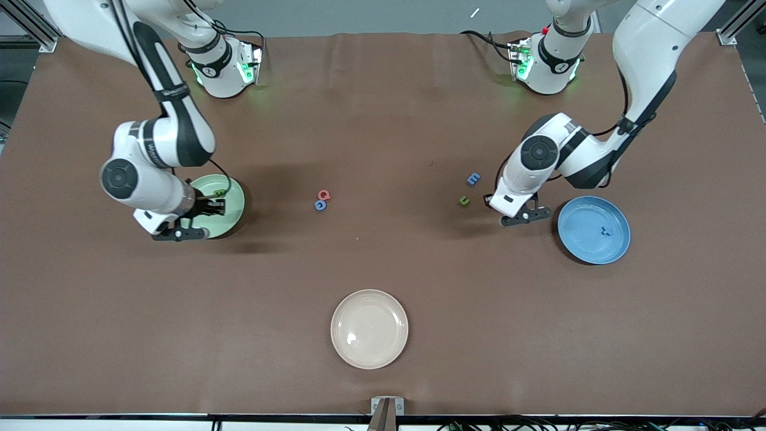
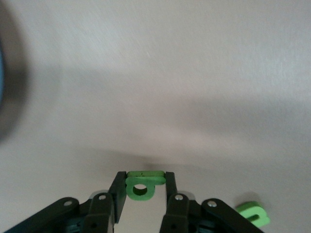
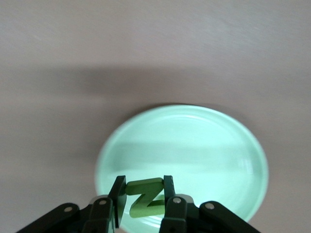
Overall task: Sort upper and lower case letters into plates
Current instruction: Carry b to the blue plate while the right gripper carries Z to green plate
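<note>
My right gripper (image 1: 210, 206) (image 3: 144, 183) is shut on a green letter Z (image 3: 146, 199) and holds it over the pale mint green plate (image 1: 234, 211) (image 3: 194, 145). My left gripper (image 1: 516, 211) (image 2: 144, 177) is shut on a green letter with a round hole (image 2: 141, 187), low over the brown table beside the sky blue plate (image 1: 583, 246). A small dark blue letter (image 1: 605, 231) lies in the blue plate. Loose on the table are a red letter (image 1: 324, 194), a blue letter (image 1: 320, 205), another blue letter (image 1: 473, 178) and a green letter (image 1: 464, 200) (image 2: 253, 213).
A cream-white plate (image 1: 369, 328) lies near the table's front edge, in the middle. Both arms' bases stand along the table's back edge. Brown table cloth covers the whole surface.
</note>
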`<action>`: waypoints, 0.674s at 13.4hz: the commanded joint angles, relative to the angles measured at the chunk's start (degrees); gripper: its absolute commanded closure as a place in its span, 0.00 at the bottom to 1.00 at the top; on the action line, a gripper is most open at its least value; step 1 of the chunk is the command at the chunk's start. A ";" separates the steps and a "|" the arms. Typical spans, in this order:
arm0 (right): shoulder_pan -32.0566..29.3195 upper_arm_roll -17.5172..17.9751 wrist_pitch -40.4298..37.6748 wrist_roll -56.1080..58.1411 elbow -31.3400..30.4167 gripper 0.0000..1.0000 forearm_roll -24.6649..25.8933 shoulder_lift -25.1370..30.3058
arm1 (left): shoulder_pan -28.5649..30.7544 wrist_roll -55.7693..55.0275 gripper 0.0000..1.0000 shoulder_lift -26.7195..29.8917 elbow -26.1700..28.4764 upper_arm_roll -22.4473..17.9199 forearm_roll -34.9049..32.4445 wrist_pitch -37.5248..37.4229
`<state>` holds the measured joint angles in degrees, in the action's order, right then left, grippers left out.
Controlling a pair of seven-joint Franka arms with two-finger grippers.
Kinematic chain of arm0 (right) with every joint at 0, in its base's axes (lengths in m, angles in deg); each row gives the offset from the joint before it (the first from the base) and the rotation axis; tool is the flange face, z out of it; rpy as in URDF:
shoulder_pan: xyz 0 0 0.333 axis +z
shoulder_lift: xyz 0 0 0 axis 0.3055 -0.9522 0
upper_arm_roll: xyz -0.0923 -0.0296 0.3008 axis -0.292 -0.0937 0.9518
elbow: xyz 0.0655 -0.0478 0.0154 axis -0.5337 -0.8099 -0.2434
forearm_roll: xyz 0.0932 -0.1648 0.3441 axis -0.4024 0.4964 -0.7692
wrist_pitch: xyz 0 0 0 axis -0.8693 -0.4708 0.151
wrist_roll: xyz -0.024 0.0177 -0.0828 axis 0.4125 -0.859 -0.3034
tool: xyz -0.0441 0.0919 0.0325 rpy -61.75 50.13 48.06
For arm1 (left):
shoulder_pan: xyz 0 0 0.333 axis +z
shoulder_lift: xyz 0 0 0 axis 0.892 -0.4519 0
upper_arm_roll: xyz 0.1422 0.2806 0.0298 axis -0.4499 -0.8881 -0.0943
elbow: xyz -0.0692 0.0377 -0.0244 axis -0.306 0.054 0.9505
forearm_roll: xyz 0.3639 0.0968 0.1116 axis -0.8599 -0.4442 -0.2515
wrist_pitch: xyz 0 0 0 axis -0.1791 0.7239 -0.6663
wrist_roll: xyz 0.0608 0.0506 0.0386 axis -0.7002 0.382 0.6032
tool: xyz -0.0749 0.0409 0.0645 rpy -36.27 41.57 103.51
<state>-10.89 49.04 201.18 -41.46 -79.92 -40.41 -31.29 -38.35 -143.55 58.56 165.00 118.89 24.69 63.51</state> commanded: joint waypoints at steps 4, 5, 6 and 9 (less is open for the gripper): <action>-8.22 1.22 13.22 11.29 -12.26 0.99 -0.39 2.37 | 13.16 19.94 0.81 2.21 0.31 2.68 -0.56 -2.90; -8.04 1.31 14.19 11.20 -12.79 0.99 -0.48 2.28 | 14.49 22.94 0.81 2.21 -0.04 2.68 -0.56 -4.14; -7.69 1.31 14.38 11.03 -12.89 0.99 -0.57 2.19 | 15.81 25.67 0.81 2.13 -0.56 2.59 -0.56 -4.85; -6.37 1.31 14.29 10.50 -13.68 0.98 -0.92 2.19 | 19.85 32.88 0.81 1.69 -1.27 2.42 -0.56 -5.56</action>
<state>-18.00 50.06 214.70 -30.69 -91.33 -40.42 -31.06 -20.70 -114.42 59.45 164.03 120.50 24.69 59.40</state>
